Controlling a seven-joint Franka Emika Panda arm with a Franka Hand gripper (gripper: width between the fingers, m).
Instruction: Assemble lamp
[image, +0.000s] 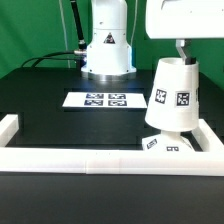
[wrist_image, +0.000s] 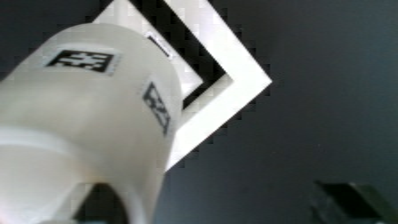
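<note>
The white truncated-cone shade (image: 171, 97) with square tags stands upright over the small flat square base (image: 165, 146), near the rail corner on the exterior view's right. The bulb is hidden under the shade. My gripper (image: 186, 55) is at the shade's narrow top. In the wrist view the shade (wrist_image: 98, 110) fills one side. One dark finger (wrist_image: 107, 200) sits at the shade's top. The other finger (wrist_image: 349, 197) stands well apart from the shade wall, with dark table between. The gripper (wrist_image: 226, 202) is open and holds nothing.
A white raised border rail (image: 100, 162) runs along the front and both sides, and its corner shows in the wrist view (wrist_image: 222, 62). The marker board (image: 103, 100) lies on the black table in front of the robot's white pedestal (image: 106, 52).
</note>
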